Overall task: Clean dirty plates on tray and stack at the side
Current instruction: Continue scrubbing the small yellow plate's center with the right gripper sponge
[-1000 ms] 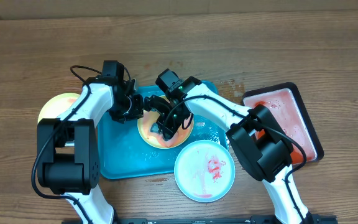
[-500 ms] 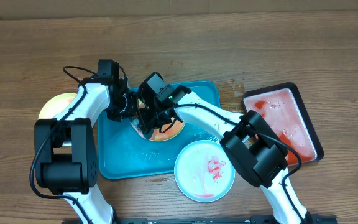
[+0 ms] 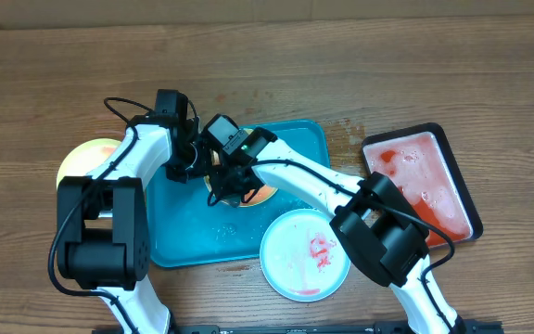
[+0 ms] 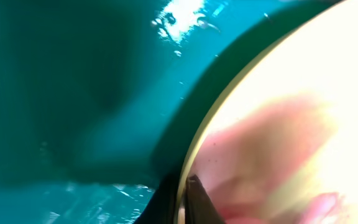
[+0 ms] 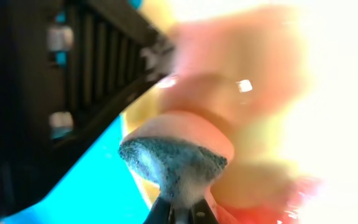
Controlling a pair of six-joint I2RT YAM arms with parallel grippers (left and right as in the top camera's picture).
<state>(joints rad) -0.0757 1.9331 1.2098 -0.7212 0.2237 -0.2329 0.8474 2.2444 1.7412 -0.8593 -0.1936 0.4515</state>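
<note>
A yellow-green plate, smeared red, lies on the turquoise tray. My left gripper is shut on its left rim; the left wrist view shows the rim pinched between the jaws of that gripper, the plate pink-stained. My right gripper is shut on a grey-blue sponge pressed against the plate, near the rim. A pale blue-white plate with red smears overlaps the tray's front right corner. Another yellow-green plate rests on the table left of the tray.
A black tray of red liquid stands at the right. The turquoise tray's floor is wet. The two grippers work close together over the tray's middle, and the left gripper's black body fills the right wrist view's left side.
My right gripper with the sponge has swept left across the plate toward the left gripper. The plate has shifted slightly left with it. The left gripper keeps its hold on the rim.
</note>
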